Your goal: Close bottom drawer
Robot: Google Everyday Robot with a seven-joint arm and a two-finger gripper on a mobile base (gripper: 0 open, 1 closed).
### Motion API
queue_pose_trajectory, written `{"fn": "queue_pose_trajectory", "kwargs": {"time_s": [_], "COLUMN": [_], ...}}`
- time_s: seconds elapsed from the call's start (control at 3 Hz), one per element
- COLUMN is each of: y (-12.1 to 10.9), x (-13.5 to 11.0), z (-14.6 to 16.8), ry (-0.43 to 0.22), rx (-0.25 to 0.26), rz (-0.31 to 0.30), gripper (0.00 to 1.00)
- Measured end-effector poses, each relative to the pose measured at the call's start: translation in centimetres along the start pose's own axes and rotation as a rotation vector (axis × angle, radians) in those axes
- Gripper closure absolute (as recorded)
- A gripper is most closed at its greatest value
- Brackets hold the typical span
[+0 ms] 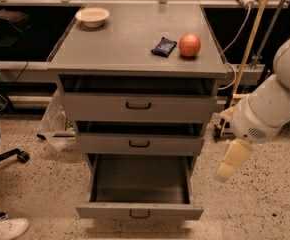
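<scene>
The bottom drawer (139, 212) of the grey cabinet (135, 49) stands pulled far out, its deep grey box showing empty and its small dark loop handle (139, 214) facing me. The two drawers above it are each out a little. My white arm (275, 104) comes in from the right. The gripper (231, 162) hangs pointing down, to the right of the cabinet, level with the cabinet top and apart from it.
On the cabinet top lie a white bowl (92, 16), a dark packet (163, 46) and a red apple (189, 45). A clear plastic bag (55, 126) lies left of the cabinet. A chair caster (21, 156) and a white shoe (5, 228) are at the left. Poles and cables stand behind on the right.
</scene>
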State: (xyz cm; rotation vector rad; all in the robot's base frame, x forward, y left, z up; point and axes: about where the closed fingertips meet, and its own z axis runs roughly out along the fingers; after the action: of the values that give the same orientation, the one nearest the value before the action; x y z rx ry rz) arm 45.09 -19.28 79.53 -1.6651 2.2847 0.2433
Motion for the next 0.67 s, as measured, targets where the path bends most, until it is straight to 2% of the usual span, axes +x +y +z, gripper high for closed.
{"fn": "queue_pose_trajectory", "kwargs": {"time_s": [0.33, 0.67], "y": [1.1, 1.9], "x": [3.5, 7.1], "z": [6.8, 11.5], "ry": [-0.023, -0.037], "rx": [-0.022, -0.048], "rz": [0.073, 0.159], "gripper": [0.00, 0.00]}}
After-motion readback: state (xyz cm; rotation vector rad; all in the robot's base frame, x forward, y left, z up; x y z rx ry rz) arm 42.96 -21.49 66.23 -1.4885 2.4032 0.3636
